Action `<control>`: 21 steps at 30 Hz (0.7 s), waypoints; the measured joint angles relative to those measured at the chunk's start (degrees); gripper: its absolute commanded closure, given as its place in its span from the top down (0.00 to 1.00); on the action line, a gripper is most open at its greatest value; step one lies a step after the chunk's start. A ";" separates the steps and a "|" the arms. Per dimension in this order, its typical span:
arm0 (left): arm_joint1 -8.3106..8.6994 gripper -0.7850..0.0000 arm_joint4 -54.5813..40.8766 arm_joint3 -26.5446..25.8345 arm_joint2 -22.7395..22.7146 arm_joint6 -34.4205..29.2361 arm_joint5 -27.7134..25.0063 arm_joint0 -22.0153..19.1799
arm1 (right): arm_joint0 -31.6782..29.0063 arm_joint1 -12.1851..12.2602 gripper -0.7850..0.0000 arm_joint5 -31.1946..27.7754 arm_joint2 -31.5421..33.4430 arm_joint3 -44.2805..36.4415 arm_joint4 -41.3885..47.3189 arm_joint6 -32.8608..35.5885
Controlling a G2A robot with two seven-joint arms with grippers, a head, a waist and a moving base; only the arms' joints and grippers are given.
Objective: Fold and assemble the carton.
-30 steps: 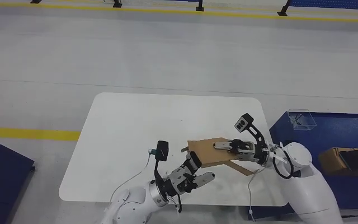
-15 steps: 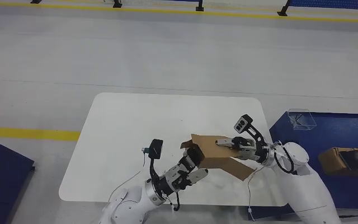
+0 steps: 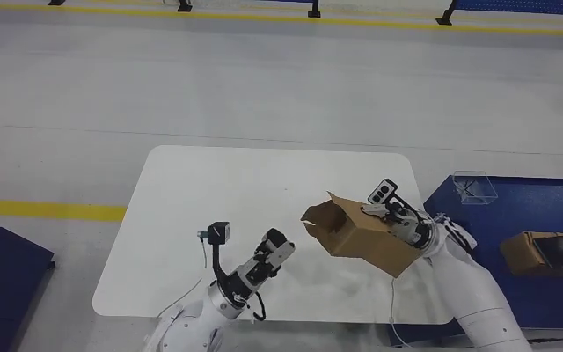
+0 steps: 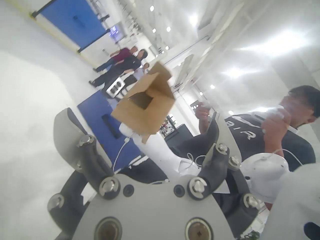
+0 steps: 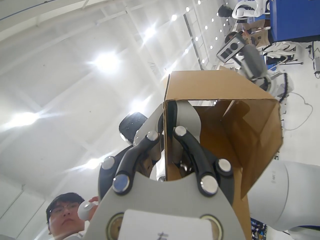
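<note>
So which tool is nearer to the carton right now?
Right. The right tool is shut on one wall of the carton. The left tool is open and apart from the carton, off toward its open, flapped end.

Table: a white table with rounded corners (image 3: pixel 246 202) is set on a pale grey floor.
Yellow stripe: a yellow floor stripe (image 3: pixel 62 210) is seen to the left of the table, running up to its edge.
Far line: a second yellow line (image 3: pixel 264 18) is laid well beyond the table's far side.
Blue unit: a blue unit (image 3: pixel 510 207) is placed just beside the table's right side.
Clear container: a clear plastic box (image 3: pixel 469 186) is set on the blue unit, near the table's far right corner.
Brown box: a cardboard box (image 3: pixel 535 251) is seen at the blue unit, on the side away from the table.
Dark blue object: a dark blue object (image 3: pixel 18 264) is seen well apart from the table's left side.
</note>
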 measured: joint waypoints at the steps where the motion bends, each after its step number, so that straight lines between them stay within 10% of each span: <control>1: -0.05 1.00 0.22 0.46 0.45 -1.16 1.45 -0.79 | 0.22 -0.06 0.00 -0.15 -0.15 0.27 0.01 0.46; 21: -0.62 1.00 1.41 2.28 1.52 1.25 8.08 -3.83 | -0.06 0.23 0.00 -0.88 -1.51 -2.17 -2.76 6.73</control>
